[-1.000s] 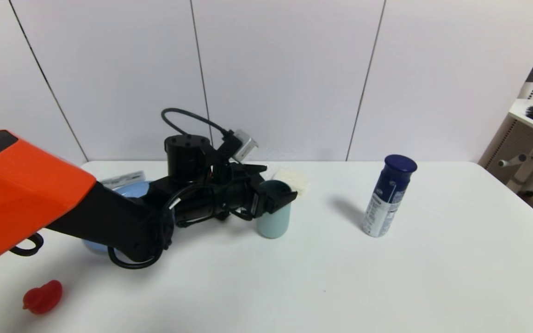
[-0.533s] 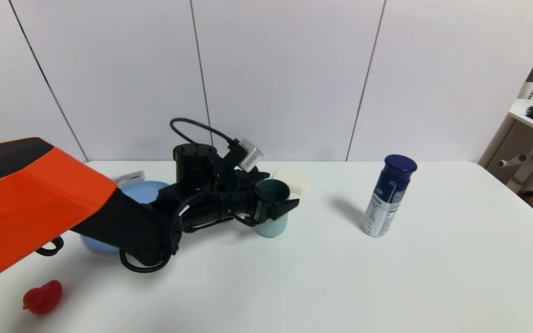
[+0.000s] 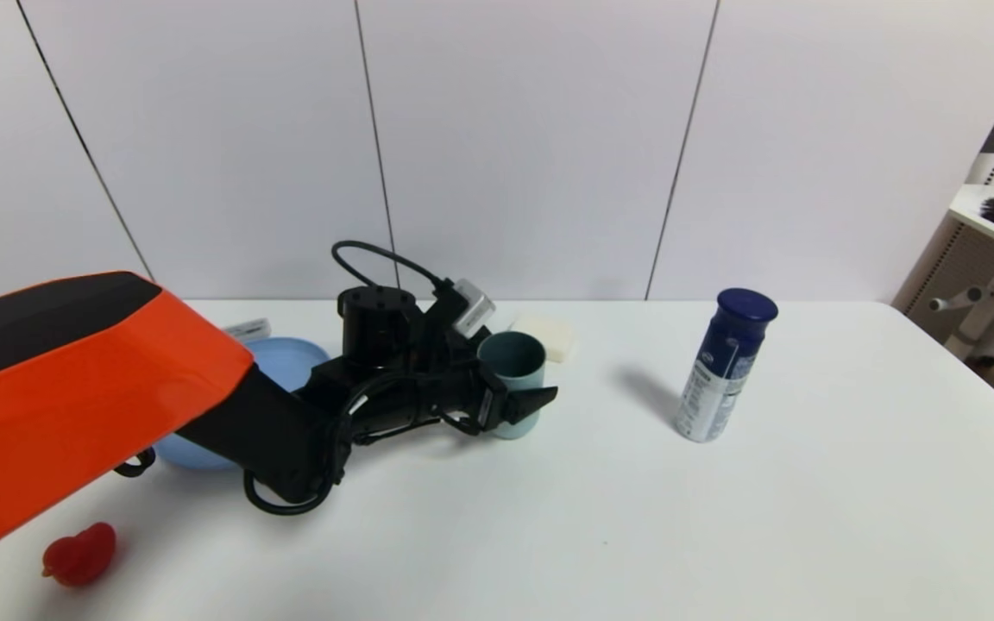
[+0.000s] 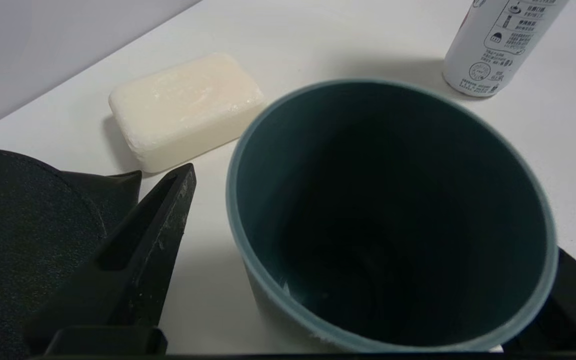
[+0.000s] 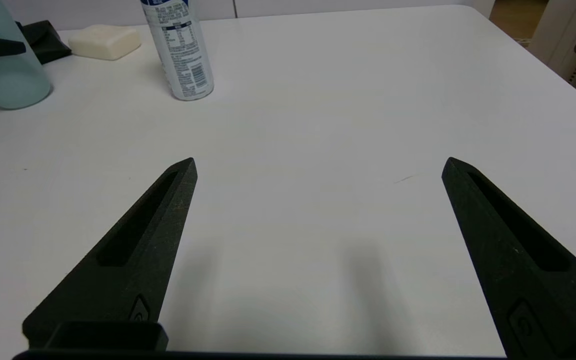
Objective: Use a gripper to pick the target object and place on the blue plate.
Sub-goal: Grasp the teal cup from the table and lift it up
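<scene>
Right now the left gripper (image 3: 521,390) reaches across the white table (image 3: 721,517) from the robot's left, its orange-covered arm (image 3: 74,397) stretched low over the surface, and its two pointed fingers stand on either side of the cup (image 3: 512,382). From the left wrist camera one finger (image 4: 133,255) shows with a gap of bare table between it and the cup's wall (image 4: 248,280), while the other is mostly hidden behind the far side of the rim, so the jaws are apart around the cup and I cannot tell whether that second finger touches it. The cup stands upright on the table, pale on the outside and dark teal within. Just behind it lies a pale bar of soap (image 3: 547,336), apart from the cup. The blue plate (image 3: 286,362) sits on the table to the robot's left of the cup, partly covered by the black wrist of the arm. A blue-capped spray can (image 3: 726,366) stands upright well off to the robot's right of the cup. A small red object (image 3: 80,554) lies near the front edge on the left. The right gripper (image 5: 318,250) hangs low over bare table, its fingers spread wide with nothing between them.
</scene>
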`<action>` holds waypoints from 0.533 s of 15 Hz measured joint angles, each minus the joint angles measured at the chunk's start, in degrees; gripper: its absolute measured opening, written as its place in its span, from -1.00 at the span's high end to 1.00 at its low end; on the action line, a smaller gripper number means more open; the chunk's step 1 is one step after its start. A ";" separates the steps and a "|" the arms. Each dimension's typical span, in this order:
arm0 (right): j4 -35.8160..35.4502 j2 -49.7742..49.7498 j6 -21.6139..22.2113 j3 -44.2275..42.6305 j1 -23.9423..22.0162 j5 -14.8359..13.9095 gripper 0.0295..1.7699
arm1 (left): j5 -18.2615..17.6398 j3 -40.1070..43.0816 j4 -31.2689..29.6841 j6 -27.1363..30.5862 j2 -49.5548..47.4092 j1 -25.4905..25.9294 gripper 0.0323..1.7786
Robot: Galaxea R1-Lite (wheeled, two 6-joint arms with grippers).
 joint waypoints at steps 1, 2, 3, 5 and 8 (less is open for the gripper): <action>-0.02 0.00 0.02 0.00 -0.02 0.02 -0.91 | -0.02 -0.01 -0.02 0.02 0.38 0.00 -0.80; -0.02 0.00 0.02 0.00 0.00 0.00 -0.91 | 0.00 -0.04 -0.06 0.05 0.71 0.00 -0.59; -0.02 0.00 0.00 0.00 0.00 0.00 -0.91 | 0.00 -0.06 -0.09 0.09 0.90 0.00 -0.41; -0.02 0.00 0.00 0.00 0.00 0.02 -0.91 | 0.00 -0.11 -0.17 0.16 1.12 -0.02 -0.32; -0.02 0.00 0.00 0.00 0.00 0.00 -0.91 | 0.00 -0.11 -0.05 0.13 0.88 0.00 -0.32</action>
